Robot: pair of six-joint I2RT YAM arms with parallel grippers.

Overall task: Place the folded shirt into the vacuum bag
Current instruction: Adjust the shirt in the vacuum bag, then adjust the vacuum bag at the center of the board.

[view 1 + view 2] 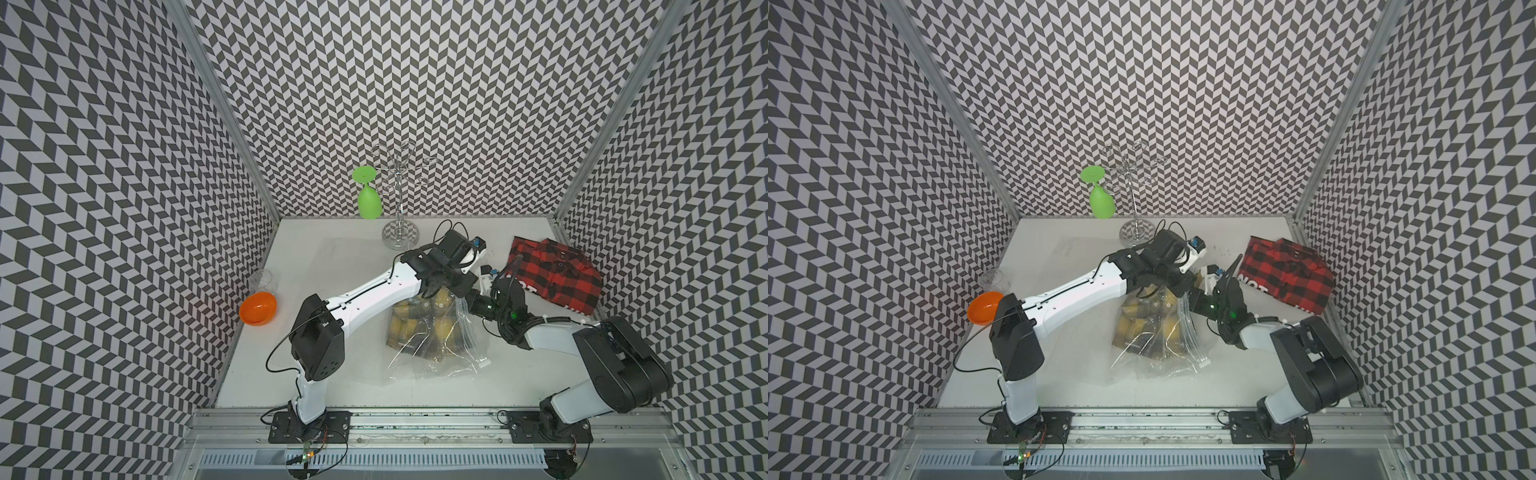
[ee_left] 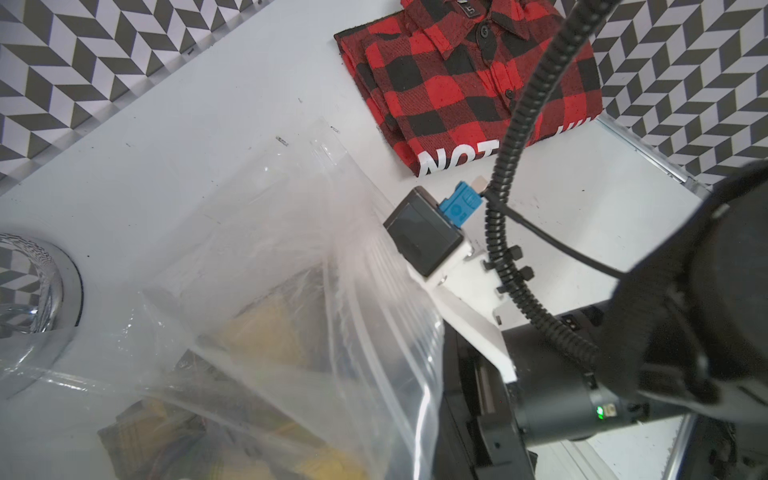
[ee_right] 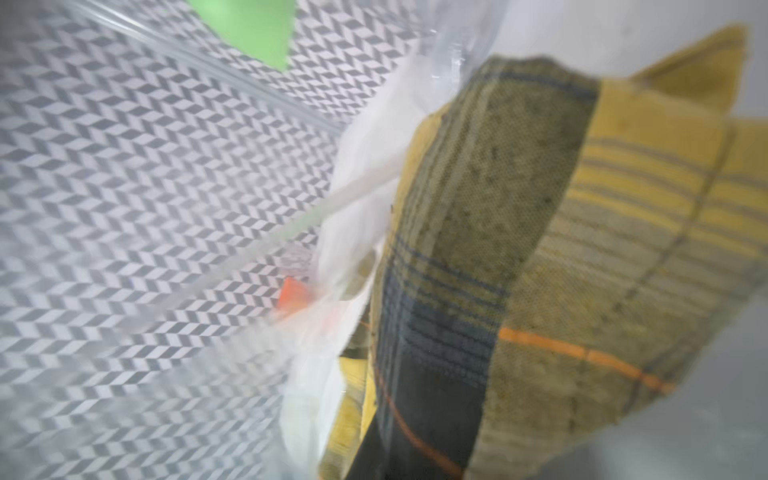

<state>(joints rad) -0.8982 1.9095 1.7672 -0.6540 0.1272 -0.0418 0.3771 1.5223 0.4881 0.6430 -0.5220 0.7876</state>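
The vacuum bag (image 1: 415,365) (image 1: 1154,361) lies mid-counter (image 1: 332,270), crumpled, and one end of it is pulled up off the surface. A folded yellow checked shirt (image 1: 409,328) (image 1: 1133,328) sits inside it, seen through the film. My left arm reaches across over the far end of the bag. The left gripper (image 1: 434,291) (image 1: 1148,291) is closed tight there, and from the left wrist view the bag's film (image 2: 291,249) runs up toward it, so I read it as pinching the bag's upper layer.

The right arm comes in from the right, and the right gripper (image 1: 464,296) is tucked under the left wrist at the bag's raised edge. It stands partly shut, but I cannot tell whether it has hold of anything. Its fingertips are hidden in both top views, and the right wrist view shows only the yellow shirt (image 3: 540,249) close in front with blurred plastic beside it and the patterned wall beyond.

A second folded shirt, red and black checked (image 1: 552,270) (image 1: 1287,270) (image 2: 457,75), lies flat on the counter near the far right corner, outside the bag and apart from both grippers.

At the back, a green glass (image 1: 369,199) hangs upside down on a wire rack (image 1: 401,239). An orange bowl (image 1: 257,308) sits at the left edge.
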